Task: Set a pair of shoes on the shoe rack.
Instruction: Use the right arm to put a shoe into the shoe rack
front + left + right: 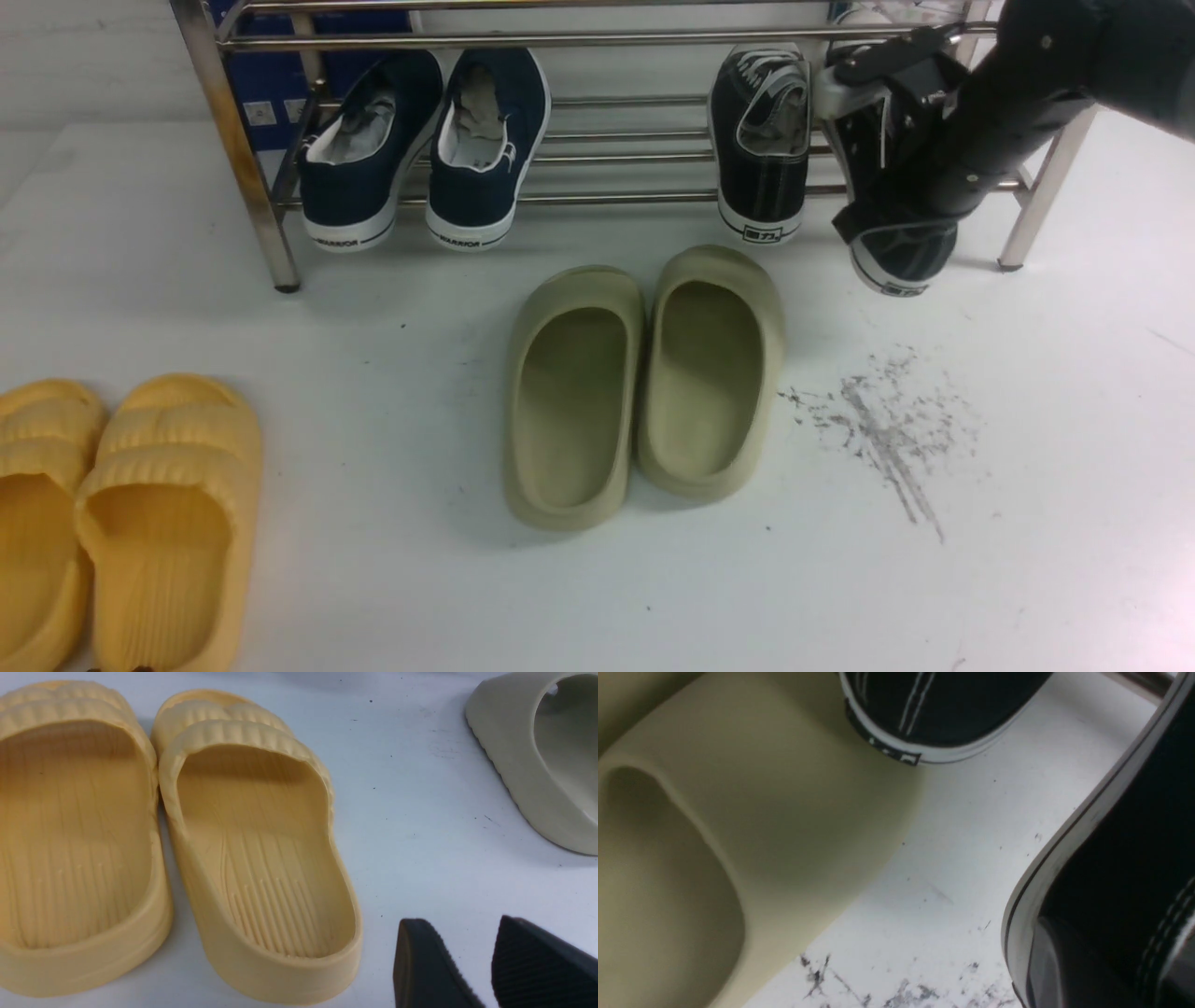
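1. Front view: Right pincer [873, 217], mine, is closed on the heel end of the right black sneaker [906, 257], with only a narrow gap between its fingers. That sneaker slants at the right part of the steel shoe rack [607, 197], its heel jutting over the white counter [373, 579]; I cannot tell whether its sole rests on the bars. The left black sneaker [764, 191] lies on the lower tier, heel facing me. I judge the pair light, with soft canvas that folds under a pinch and a stiffer, grippy rubber sole. The heel wall is a sensible hold, though a one-ended grip may let the toe swing or catch a bar. My right arm reaches in from the upper right, angled down and leftward to the shoe.

2. Left wrist view: My left pincer [460, 923] has its fingers spread, nothing between them, beside the yellow slides [280, 896]. That arm is idle.

3. Right wrist view: One dark finger [1052, 966] lies against the held sneaker's canvas, close to its white sole edge; the other is unclear. The left sneaker's heel is apart from it.
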Controlling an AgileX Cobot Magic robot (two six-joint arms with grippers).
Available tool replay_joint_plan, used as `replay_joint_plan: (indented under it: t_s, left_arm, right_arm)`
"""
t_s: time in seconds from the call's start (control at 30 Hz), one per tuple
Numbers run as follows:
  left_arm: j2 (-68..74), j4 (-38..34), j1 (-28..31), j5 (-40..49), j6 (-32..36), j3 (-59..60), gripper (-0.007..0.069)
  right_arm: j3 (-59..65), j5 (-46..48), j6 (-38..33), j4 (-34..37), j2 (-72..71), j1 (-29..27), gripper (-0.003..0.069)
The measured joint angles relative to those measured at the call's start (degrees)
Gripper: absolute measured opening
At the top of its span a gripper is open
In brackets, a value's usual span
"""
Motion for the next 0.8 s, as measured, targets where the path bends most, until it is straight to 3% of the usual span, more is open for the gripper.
replay_joint_plan:
  t_s: [0.6, 0.77, 0.8]
  left_arm:
    - [0.0, 0.0, 0.0, 0.0, 0.0, 0.0, 0.0239]
    - [0.0, 0.0, 0.0, 0.0, 0.0, 0.0, 0.0239]
    - [0.0, 0.0, 0.0, 0.0, 0.0, 0.0, 0.0239]
  right_arm:
    - [-3.4, -5.2, -1.0, 0.1, 4.7, -0.6, 0.005]
    - [-3.4, -5.3, -1.0, 0.1, 4.7, -0.6, 0.0089]
    - [-3.4, -5.6, -1.1, 0.1, 4.7, -0.6, 0.0123]
